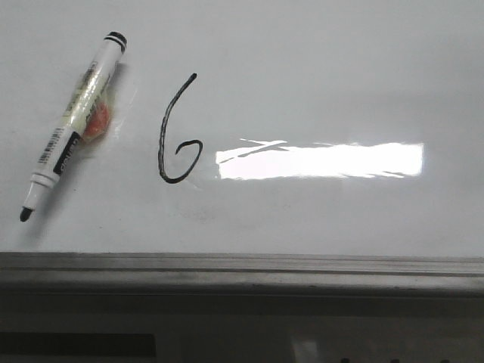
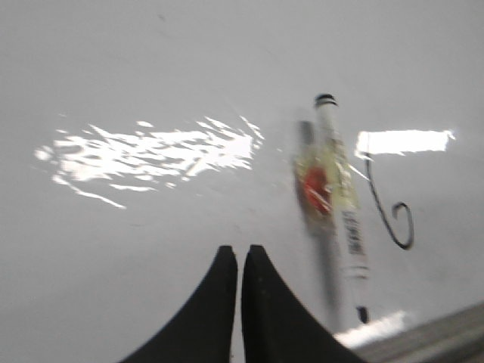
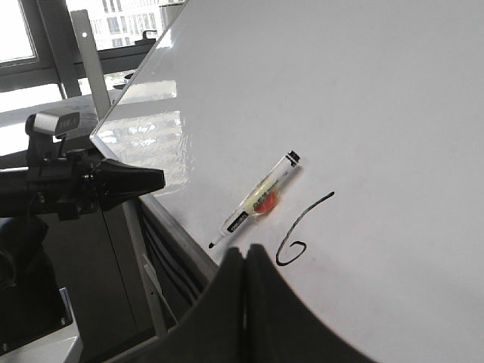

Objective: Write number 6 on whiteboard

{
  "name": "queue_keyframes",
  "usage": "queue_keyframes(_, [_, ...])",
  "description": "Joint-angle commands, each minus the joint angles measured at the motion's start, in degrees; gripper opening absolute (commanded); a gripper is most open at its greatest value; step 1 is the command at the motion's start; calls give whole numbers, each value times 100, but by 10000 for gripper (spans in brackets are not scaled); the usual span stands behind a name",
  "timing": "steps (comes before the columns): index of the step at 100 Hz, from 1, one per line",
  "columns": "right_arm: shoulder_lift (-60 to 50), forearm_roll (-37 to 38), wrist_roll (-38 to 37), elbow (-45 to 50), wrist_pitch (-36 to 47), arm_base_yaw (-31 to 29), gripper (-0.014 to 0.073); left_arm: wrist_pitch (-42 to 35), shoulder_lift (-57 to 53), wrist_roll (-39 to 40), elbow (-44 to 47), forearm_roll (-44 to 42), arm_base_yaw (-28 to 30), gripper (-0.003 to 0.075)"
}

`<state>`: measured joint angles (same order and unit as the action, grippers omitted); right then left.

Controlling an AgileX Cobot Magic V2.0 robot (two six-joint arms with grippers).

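The left wrist view blurs the white black-capped marker pen; its label print is unreadable. The glossy white whiteboard runs past every picture's edges.

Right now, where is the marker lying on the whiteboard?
In the front view the marker lies slanted on the left part of the whiteboard, just left of the number 6, uncapped tip toward the frame edge.

A capless black-tipped marker is seen lying slanted at the far left, tip toward the near side. A window is seen beyond.
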<state>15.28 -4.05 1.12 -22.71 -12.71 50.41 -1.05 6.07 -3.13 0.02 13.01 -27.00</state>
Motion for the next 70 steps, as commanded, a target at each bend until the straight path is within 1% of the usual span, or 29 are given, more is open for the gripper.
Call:
queue_keyframes(1, [58, 53, 53, -155, 475, -32, -64, -299, -167, -2, 142, -29, 533, -20])
queue_keyframes(16, [58, 53, 53, -155, 475, -32, -64, 718, -615, -2, 142, -29, 1524, -20])
queue_keyframes(24, [58, 53, 53, -155, 475, -32, -64, 1448, -813, -2, 142, -29, 1983, -20])
queue_keyframes(30, [58, 53, 53, -155, 475, -32, -64, 1835, -802, -2, 128, -42, 2260, -20])
queue_keyframes(37, [58, 53, 53, -155, 475, -32, -64, 1813, -802, -2, 127, -57, 2530, -20])
queue_keyframes(49, [58, 53, 53, -155, 475, -32, -64, 1777, -802, 21, 127, -239, 2775, -20])
queue_keyframes(70, [58, 53, 53, -155, 475, -32, -64, 1665, -802, 21, 138, -531, 2804, -20])
